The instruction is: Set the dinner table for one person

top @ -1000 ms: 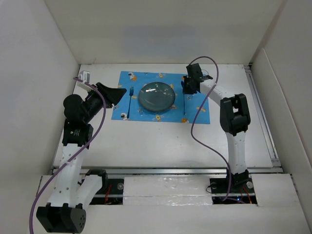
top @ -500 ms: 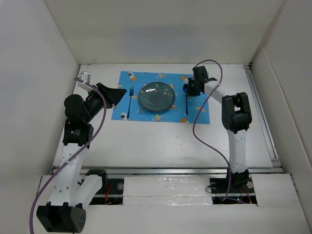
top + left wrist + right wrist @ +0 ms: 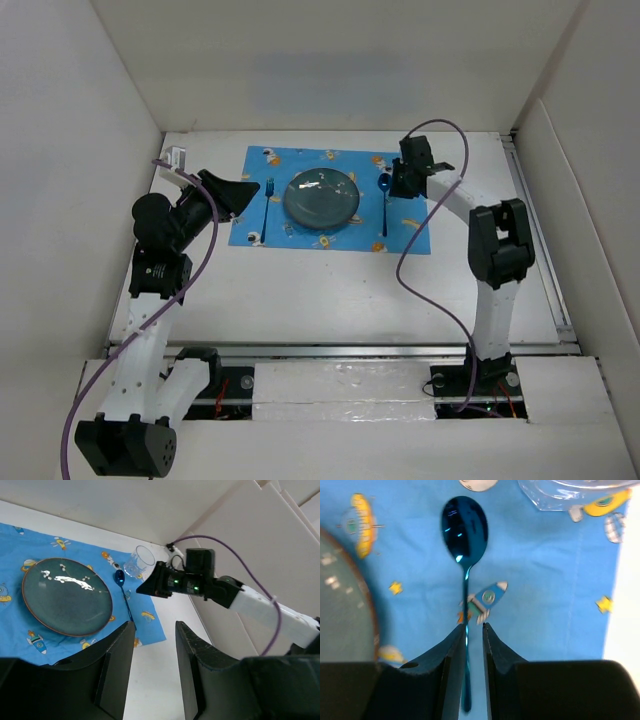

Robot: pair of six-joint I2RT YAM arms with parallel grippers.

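Rising from the near edge of the white bench (image 3: 330,300), the two arms reach out over it. The left claw (image 3: 243,192) hangs at the left edge of a blue placemat (image 3: 410,238). Its fingers (image 3: 117,675) are spread with a clear gap and hold nothing.

The placemat, printed with rockets and planets, lies flat on the far half of the bench. The bench itself fills the floor of the scene and is bordered by white walls (image 3: 330,60). On the cloth a blue fork (image 3: 267,208) lies left of a dark round plate (image 3: 322,197), apart from it, with its tines at the far end. The plate sits at the middle of the cloth.

Right of the plate a shiny blue spoon (image 3: 465,527) lies along the cloth, bowl at the far end and handle toward the arms. The right claw (image 3: 470,630) is at the spoon. In its wrist view the fingers stand close together with only a slim gap, and the handle runs along that gap. They do not pinch it but merely hang over it.

Farthest out, a clear glass (image 3: 142,560) stands upright on the cloth's far right corner, just beyond and right of the spoon's bowl.
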